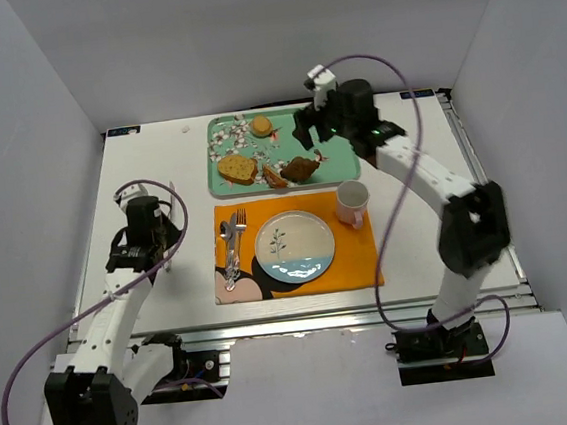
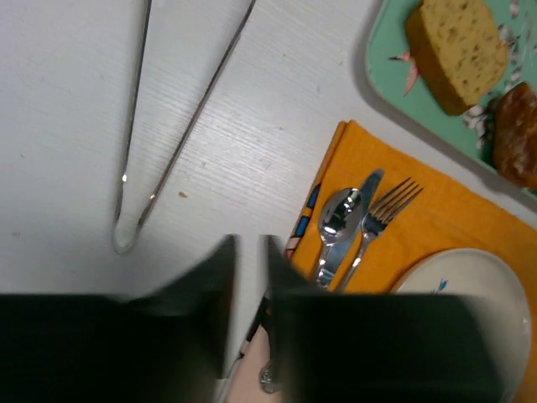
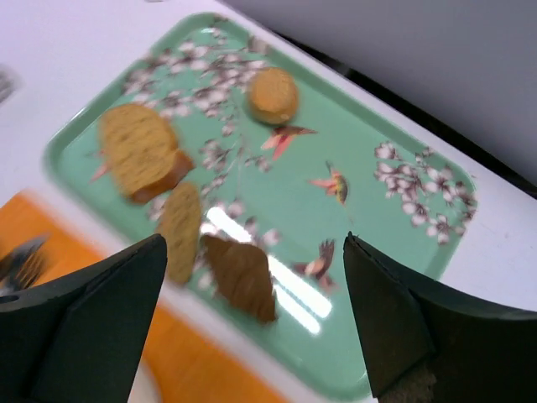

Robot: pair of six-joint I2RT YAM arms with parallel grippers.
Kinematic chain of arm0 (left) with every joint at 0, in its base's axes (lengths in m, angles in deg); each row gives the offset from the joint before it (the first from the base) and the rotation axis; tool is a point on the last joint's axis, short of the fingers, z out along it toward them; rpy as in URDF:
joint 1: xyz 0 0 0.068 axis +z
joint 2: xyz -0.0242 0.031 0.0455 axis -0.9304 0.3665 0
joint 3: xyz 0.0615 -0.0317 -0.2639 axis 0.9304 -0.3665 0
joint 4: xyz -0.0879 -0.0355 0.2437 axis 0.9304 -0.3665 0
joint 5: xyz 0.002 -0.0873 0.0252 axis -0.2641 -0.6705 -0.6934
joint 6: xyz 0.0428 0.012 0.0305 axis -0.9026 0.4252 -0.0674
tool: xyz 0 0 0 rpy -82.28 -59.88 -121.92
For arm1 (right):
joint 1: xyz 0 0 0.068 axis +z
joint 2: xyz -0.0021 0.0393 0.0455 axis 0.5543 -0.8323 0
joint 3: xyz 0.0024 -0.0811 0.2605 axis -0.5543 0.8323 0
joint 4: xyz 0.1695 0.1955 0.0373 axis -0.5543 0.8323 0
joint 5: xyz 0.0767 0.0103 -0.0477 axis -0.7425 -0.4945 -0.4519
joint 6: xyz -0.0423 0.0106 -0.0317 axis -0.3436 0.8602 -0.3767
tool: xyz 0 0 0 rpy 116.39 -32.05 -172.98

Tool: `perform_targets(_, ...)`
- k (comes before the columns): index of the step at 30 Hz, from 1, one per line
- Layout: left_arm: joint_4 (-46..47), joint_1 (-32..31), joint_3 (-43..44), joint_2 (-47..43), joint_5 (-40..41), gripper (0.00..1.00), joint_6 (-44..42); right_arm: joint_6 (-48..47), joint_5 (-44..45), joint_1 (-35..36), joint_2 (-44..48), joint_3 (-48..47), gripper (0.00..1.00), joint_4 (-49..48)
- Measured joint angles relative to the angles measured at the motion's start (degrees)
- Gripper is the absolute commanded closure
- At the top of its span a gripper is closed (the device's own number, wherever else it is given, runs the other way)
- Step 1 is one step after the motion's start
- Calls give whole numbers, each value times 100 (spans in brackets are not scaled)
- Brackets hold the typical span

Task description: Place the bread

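Note:
The bread lies on a green flowered tray. The broad slice is at the tray's front left, and the smaller narrow slice is just right of it. In the right wrist view the broad slice and the narrow slice lie near the left jaw's tip. My right gripper hovers above the tray, open wide and empty. My left gripper is well above the table left of the placemat, its jaws nearly together with nothing between them.
A dark brown pastry and a small round orange bun share the tray. On the orange placemat are a white plate, a pink mug, and a fork and spoon. A cable loop lies near the left gripper.

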Motion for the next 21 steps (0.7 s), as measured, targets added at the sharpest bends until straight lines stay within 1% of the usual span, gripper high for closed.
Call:
perform_targets(1,52,177,2,96,-155,100,-57,-68,-332,-57,490,439,17,-83)
perform_targets(2,94,378,2,192,-323,100,-157,-219,-855,-151,949,870,31,-129)
perform_targets(3,138,605,2,289,-514,100,-238,-511,-1502,-295,1425,1318,69,-188)
perform_targets(4,192,841,2,398,-702,100,-302,-778,-2024,-439,1801,1690,93,-280)
perform_targets(5,271,1036,2,507,-852,100,-380,-1008,-2546,-581,2166,2107,100,-402)
perform_targets(6,332,1211,2,616,-1019,98,-476,-1252,-2953,-721,2448,2437,100,-363)
perform_targets(7,393,1335,4,717,-1182,66,-560,-1488,-3305,-815,2629,2684,100,-264)
perform_targets(8,444,1469,94,1001,-1502,33,-780,-1779,-3724,-850,2706,2896,43,-66)
perform_targets(9,492,1473,131,1130,-1609,27,-831,-2024,-4070,-815,2653,3029,34,144)
perform_targets(10,420,1475,245,1320,-1681,26,-981,-2212,-4253,-804,2577,3029,22,470)
perform_targets(11,396,1475,363,1510,-1738,25,-1130,-2387,-4402,-782,2522,3029,19,774)
perform_targets(12,393,1473,503,1725,-1751,22,-1263,-2559,-4538,-767,2468,3029,19,1062)
perform_targets(14,378,1471,730,2109,-1746,21,-1554,-2778,-4695,-763,2457,3053,18,1440)
perform_targets(17,269,1471,925,2529,-1628,19,-2041,-2857,-4771,-765,2597,3211,17,1523)
perform_targets(21,205,1471,975,2903,-1403,19,-2656,-2846,-4776,-782,2787,3390,17,1547)
